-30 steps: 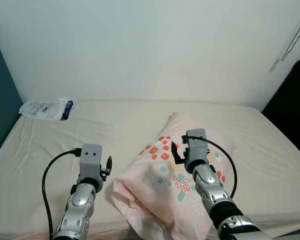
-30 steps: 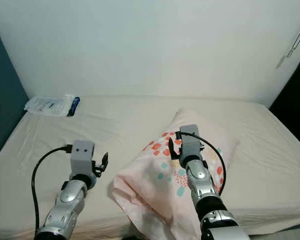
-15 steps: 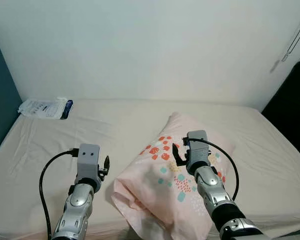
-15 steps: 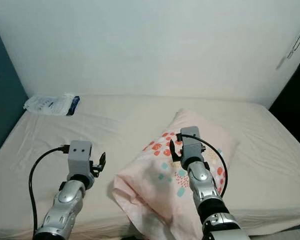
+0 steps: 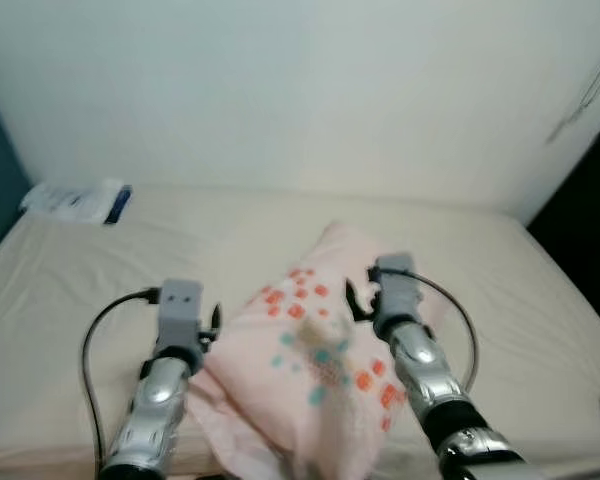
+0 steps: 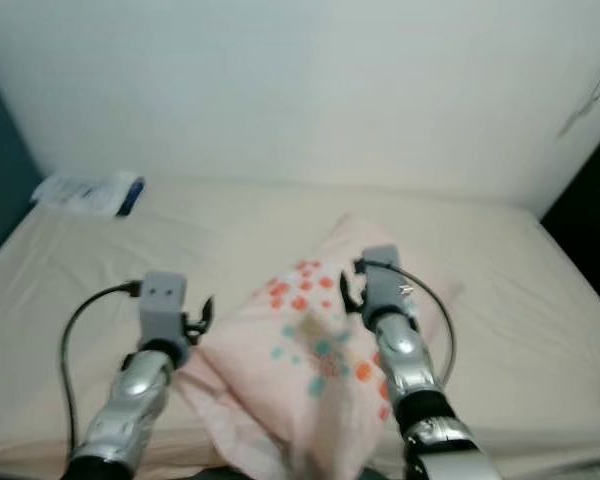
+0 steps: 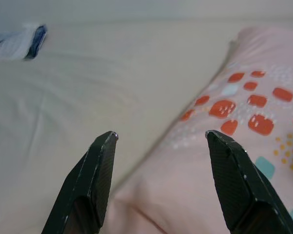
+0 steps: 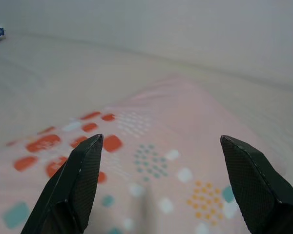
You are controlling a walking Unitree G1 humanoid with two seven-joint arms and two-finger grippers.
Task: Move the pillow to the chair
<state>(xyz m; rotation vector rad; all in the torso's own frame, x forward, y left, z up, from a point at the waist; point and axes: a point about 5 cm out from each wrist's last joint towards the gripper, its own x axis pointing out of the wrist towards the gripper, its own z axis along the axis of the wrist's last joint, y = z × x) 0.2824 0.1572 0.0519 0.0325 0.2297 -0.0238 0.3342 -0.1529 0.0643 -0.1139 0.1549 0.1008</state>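
Pillow [image 5: 320, 350]: pink, patterned, lying on the bed [image 5: 90, 260], between both claws.
Left gripper [image 7: 158, 139]: fingers spread wide, empty, at the pillow's edge.
Right gripper [image 8: 161, 144]: spread wide, empty, over the pillow.

Cream-sheeted bed [image 5: 130, 250] — pink pillow [image 5: 310, 370], white-blue packet [image 5: 75, 200] lying on it.

Head stereo looks down at bed [image 5: 70, 270]; wrist cams close over pillow [image 7: 244, 112].

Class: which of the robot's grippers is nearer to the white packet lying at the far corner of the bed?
Left. The left gripper hovers by the pillow's edge, on the packet's side; the right gripper is above the pillow, farther away.
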